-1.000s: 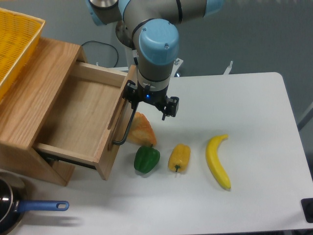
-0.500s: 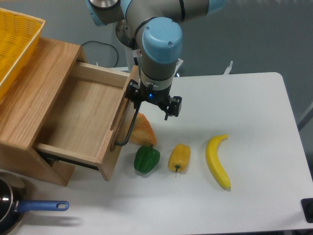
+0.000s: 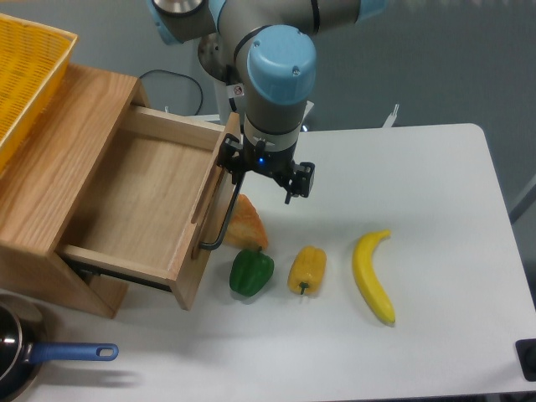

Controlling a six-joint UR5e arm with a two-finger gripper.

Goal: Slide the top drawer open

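The top drawer [image 3: 138, 197] of the light oak cabinet [image 3: 59, 167] stands pulled far out, and its shallow wooden box is bare inside. Its long black bar handle [image 3: 221, 209] runs along the front panel [image 3: 205, 230]. My gripper [image 3: 264, 177] hangs at the far end of the handle with its jaws spread wide. The left finger [image 3: 226, 161] sits by the handle's upper end, against the drawer front. The right finger [image 3: 301, 180] hangs free over the table. Nothing is clamped between them.
Right of the drawer front lie an orange pastry-like item [image 3: 244, 222], a green pepper [image 3: 251, 272], a yellow pepper [image 3: 306, 270] and a banana [image 3: 372, 276]. A yellow basket [image 3: 21, 71] sits on the cabinet. A blue-handled pan [image 3: 38, 358] is at the front left.
The drawer has slid a little further out to the right, and my gripper moved right with it at the handle's upper end.
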